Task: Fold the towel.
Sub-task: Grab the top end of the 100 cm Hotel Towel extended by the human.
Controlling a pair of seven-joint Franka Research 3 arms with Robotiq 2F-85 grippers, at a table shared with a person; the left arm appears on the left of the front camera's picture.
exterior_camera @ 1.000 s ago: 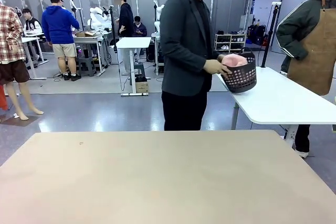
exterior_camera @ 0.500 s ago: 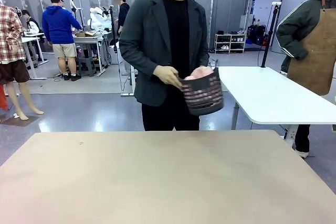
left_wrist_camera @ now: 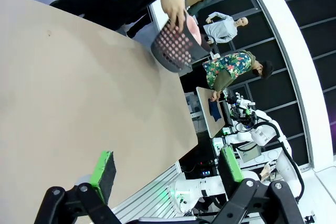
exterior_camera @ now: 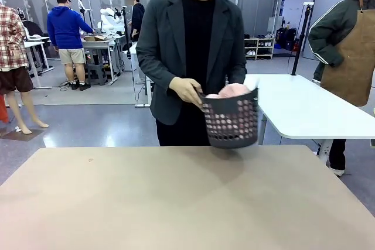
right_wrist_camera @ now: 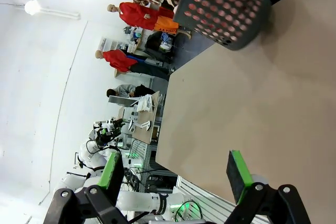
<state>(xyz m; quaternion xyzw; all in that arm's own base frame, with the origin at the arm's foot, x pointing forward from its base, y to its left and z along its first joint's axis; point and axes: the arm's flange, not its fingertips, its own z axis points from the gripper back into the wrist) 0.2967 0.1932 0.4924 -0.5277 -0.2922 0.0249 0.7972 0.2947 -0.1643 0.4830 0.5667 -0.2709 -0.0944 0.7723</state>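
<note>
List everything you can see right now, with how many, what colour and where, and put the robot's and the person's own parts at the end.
towel: one, pale pink, bunched inside the basket, poking above its rim
basket: one, dark grey, perforated, held at the table's far edge
table: one, beige, in front of the robot
white table: one, white, behind on the right
person's hand: one, gripping the basket's rim
left gripper: one, black with green pads, open, over the table
right gripper: one, black with green pads, open, over the table
</note>
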